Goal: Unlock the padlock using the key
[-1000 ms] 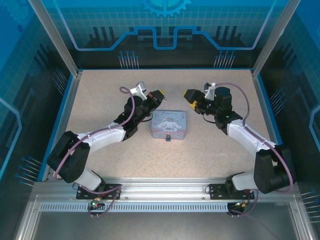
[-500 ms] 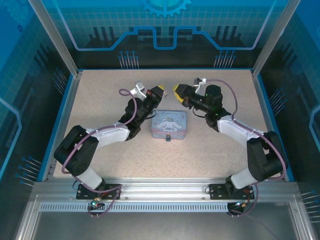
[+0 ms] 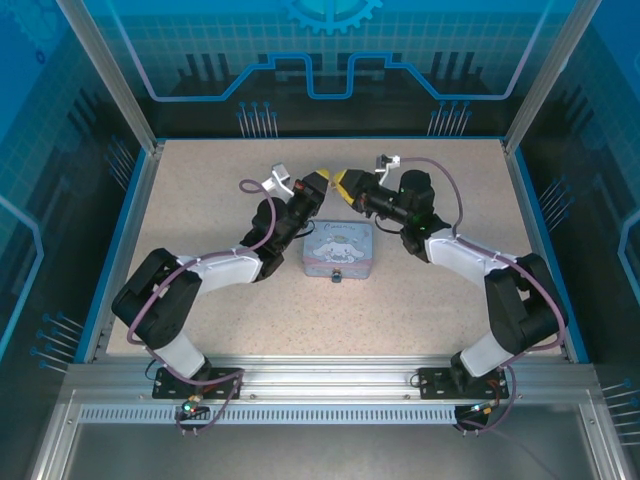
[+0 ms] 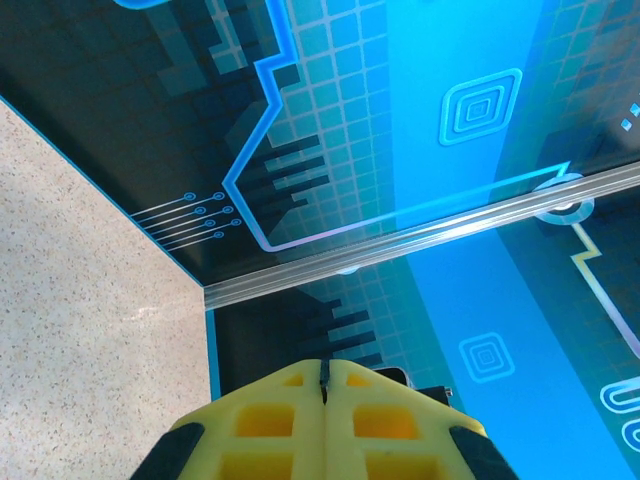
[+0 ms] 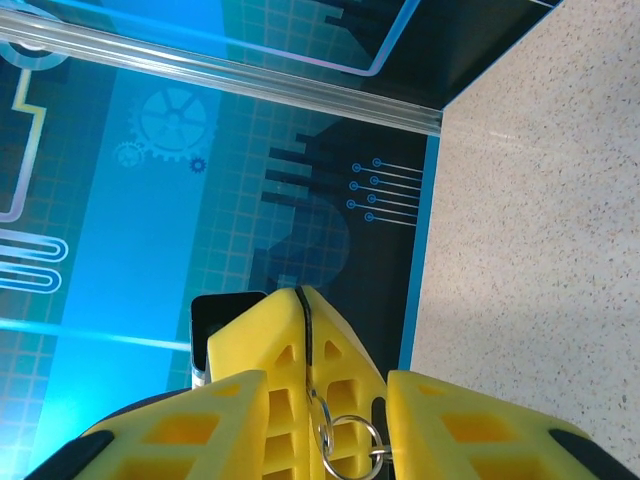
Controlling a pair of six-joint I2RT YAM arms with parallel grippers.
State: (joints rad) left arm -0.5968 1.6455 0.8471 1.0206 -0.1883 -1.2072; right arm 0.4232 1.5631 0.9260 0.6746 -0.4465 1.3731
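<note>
The tiny dark padlock (image 3: 338,274) hangs at the front edge of the pale blue tin (image 3: 338,245) in the top view. My left gripper (image 3: 318,182) (image 4: 323,365) is raised behind the tin and shut on the key (image 4: 323,378), a thin dark sliver between its yellow pads. My right gripper (image 3: 343,183) (image 5: 328,385) meets it tip to tip, jaws apart on either side of the left gripper's fingers (image 5: 285,385). The key (image 5: 303,310) shows as a dark line there. Its wire ring (image 5: 345,440) dangles between my right fingers, close to the right one.
The tin stands mid-table on the speckled tabletop (image 3: 200,230). Blue printed walls (image 3: 330,60) and aluminium posts (image 3: 110,90) enclose the table on three sides. Both arms arch in from the near corners towards the centre back.
My right gripper has swung left until its tips meet the left gripper's, and its jaws have narrowed. The left gripper stays shut and has barely shifted.
</note>
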